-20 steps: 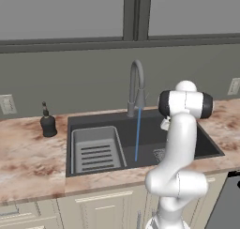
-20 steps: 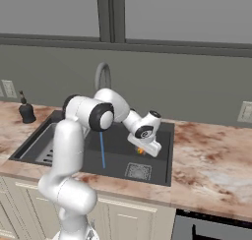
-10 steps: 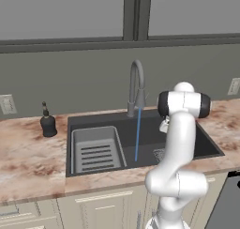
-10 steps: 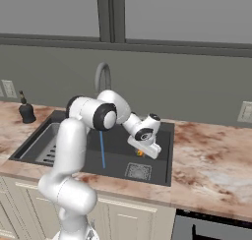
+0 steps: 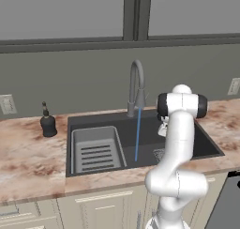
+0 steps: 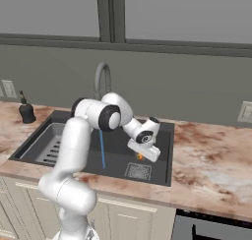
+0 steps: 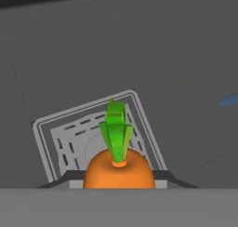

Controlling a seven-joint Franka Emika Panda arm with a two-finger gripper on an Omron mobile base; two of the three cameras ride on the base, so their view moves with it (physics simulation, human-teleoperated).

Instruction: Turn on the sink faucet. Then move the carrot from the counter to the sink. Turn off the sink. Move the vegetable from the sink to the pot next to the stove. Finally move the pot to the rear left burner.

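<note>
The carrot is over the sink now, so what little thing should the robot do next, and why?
Probably lower a bit and let go. The gripper holds the carrot just above the sink floor, over the drain, and the water is running from the faucet.

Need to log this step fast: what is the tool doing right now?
Tool: closed on the carrot, over the sink drain.

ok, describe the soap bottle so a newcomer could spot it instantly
Start at the dark rectangular sink set in the marbled pinkish counter. Left of the basin, near the grey wall, stands a small black pump-top soap bottle, the one freestanding item on that stretch.
</note>
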